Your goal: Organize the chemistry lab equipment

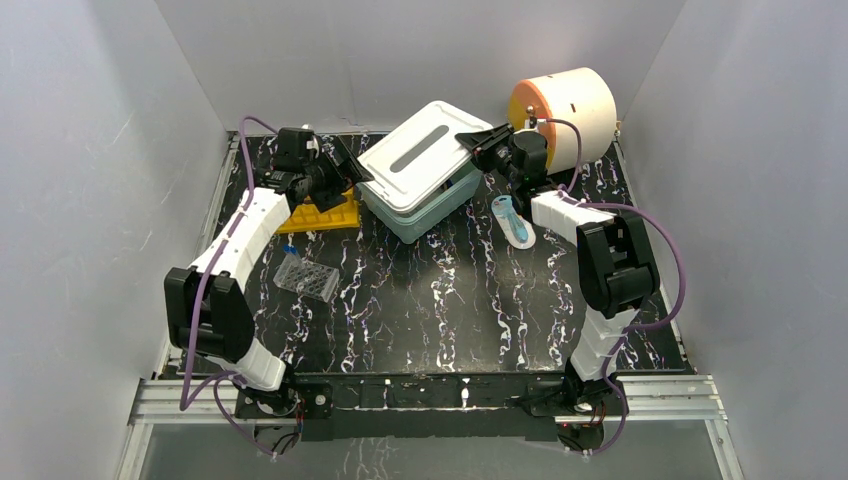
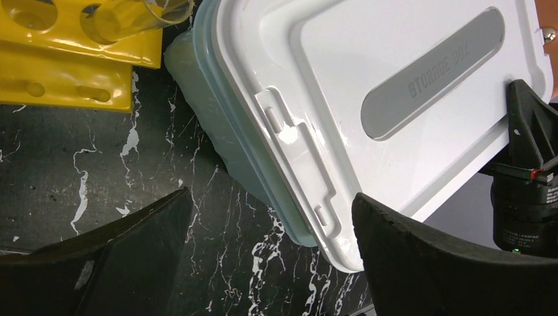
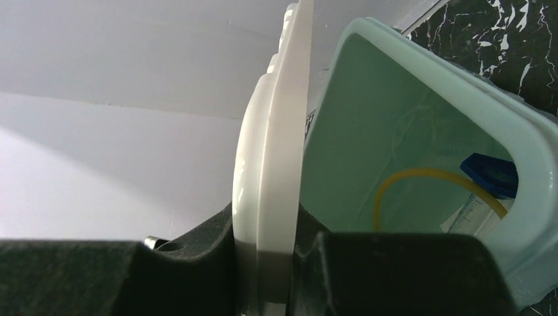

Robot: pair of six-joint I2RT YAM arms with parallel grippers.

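Observation:
A pale green storage box (image 1: 432,214) with a white lid (image 1: 418,158) stands at the back middle. My right gripper (image 1: 484,146) is shut on the lid's right edge (image 3: 276,164) and holds that side up off the box. Inside the box (image 3: 368,125) lie amber tubing (image 3: 421,176) and a blue-capped tube (image 3: 490,174). My left gripper (image 1: 347,168) is open and empty, its jaws standing either side of the lid's left corner (image 2: 329,217). The yellow tube rack (image 1: 322,215) sits left of the box and holds a clear tube (image 2: 135,16).
A clear plastic rack (image 1: 307,277) with a blue-capped tube stands on the table's left. A pale blue item (image 1: 513,222) lies right of the box. A cream and orange cylinder (image 1: 565,108) stands at the back right. Grey walls close in three sides.

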